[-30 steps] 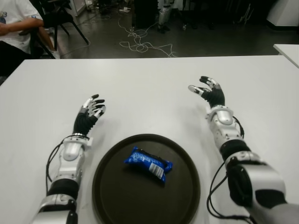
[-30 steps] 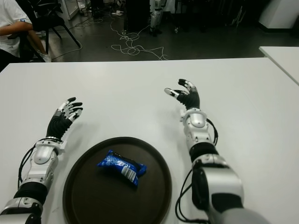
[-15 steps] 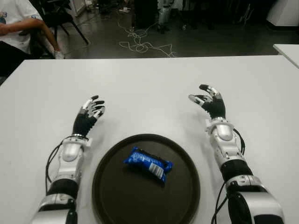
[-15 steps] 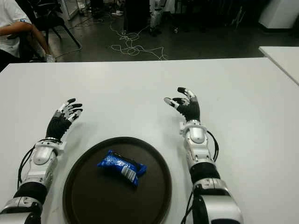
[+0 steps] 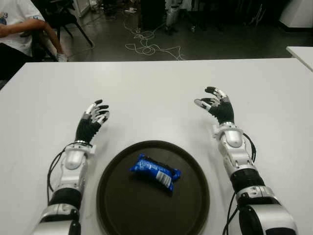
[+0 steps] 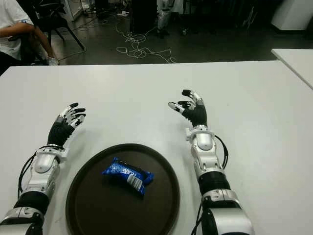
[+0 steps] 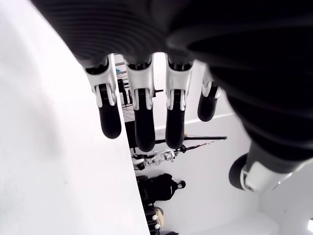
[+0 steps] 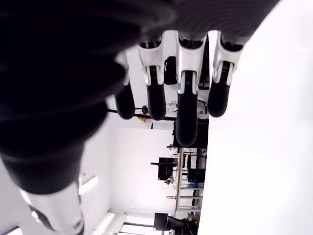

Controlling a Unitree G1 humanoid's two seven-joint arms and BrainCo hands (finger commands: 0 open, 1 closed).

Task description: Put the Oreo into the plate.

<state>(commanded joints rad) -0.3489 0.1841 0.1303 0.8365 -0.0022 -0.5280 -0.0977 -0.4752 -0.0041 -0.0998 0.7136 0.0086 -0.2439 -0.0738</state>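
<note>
A blue Oreo pack (image 5: pixel 155 172) lies inside the round dark plate (image 5: pixel 190 205), a little beyond its middle, near the table's front edge. My right hand (image 5: pixel 215 102) is up off the white table (image 5: pixel 151 93), to the right of and beyond the plate, its fingers (image 8: pixel 187 117) spread and holding nothing. On the other side of the plate, my left hand (image 5: pixel 95 115) shows open and empty; its fingers (image 7: pixel 142 125) hang relaxed in the left wrist view.
A seated person (image 5: pixel 17 29) is past the table's far left corner, beside black chairs. Cables (image 5: pixel 146 46) lie on the dark floor beyond the table. Part of a second white table (image 5: pixel 301 51) shows at the far right.
My right hand has drawn back toward me and drifted slightly left, staying open. The left hand, the Oreo pack and the plate have not moved.
</note>
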